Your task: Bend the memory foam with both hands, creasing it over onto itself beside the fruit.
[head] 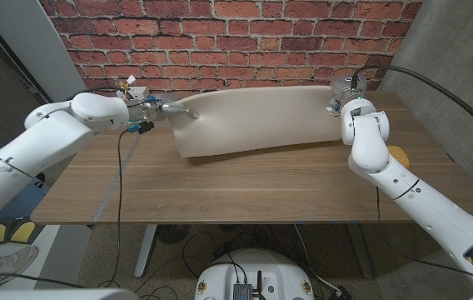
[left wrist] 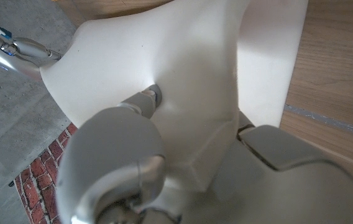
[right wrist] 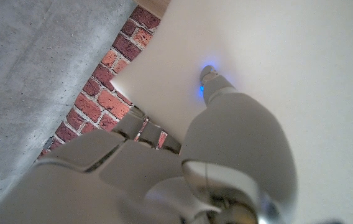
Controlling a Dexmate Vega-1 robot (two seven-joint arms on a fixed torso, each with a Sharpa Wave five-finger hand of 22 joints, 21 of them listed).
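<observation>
Now the cream memory foam slab [head: 249,121] runs side to side w/ its long axis betw. both hands: left hand [head: 172,109] and right hand [head: 339,102] each clamp an end; orange fruit [head: 398,156] sits nearer the right.

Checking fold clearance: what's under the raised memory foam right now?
The memory foam is held up at both ends by the left hand and right hand, its front edge on the wooden table. Whatever lies under or behind it is covered.

My head camera looks down over the table [head: 245,179], and both wrist cameras sit very close against the foam [left wrist: 189,68].
</observation>
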